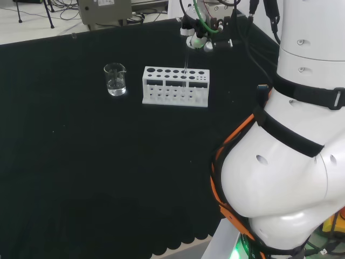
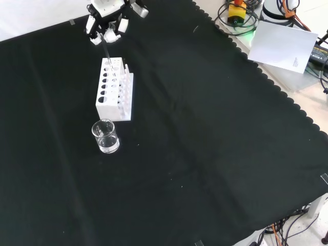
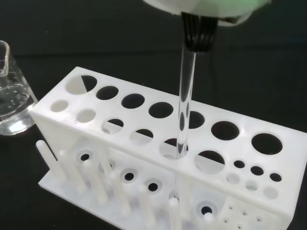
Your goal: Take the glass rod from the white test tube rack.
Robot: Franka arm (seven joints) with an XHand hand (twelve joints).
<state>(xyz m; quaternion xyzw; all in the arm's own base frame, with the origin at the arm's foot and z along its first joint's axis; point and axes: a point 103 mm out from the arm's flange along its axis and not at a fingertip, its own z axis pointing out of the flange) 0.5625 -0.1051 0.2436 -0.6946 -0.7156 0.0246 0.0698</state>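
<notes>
The white test tube rack (image 1: 175, 86) (image 2: 115, 89) (image 3: 144, 143) stands on the black cloth, its top plate full of round holes. A clear glass rod (image 3: 186, 96) (image 1: 186, 70) (image 2: 106, 54) stands nearly upright, and its lower end reaches into one of the larger holes. The hand (image 1: 202, 38) (image 2: 107, 25) hovers right above the rack's far end in the front view, fingers curled round the rod's top. In the wrist view a blurred white part of the hand (image 3: 206, 7) covers the rod's upper end.
A small glass beaker (image 1: 115, 79) (image 2: 105, 136) (image 3: 12, 100) with some clear liquid stands just off the rack's end, left of it in the head view. Paper and cables lie past the cloth's scalloped edge.
</notes>
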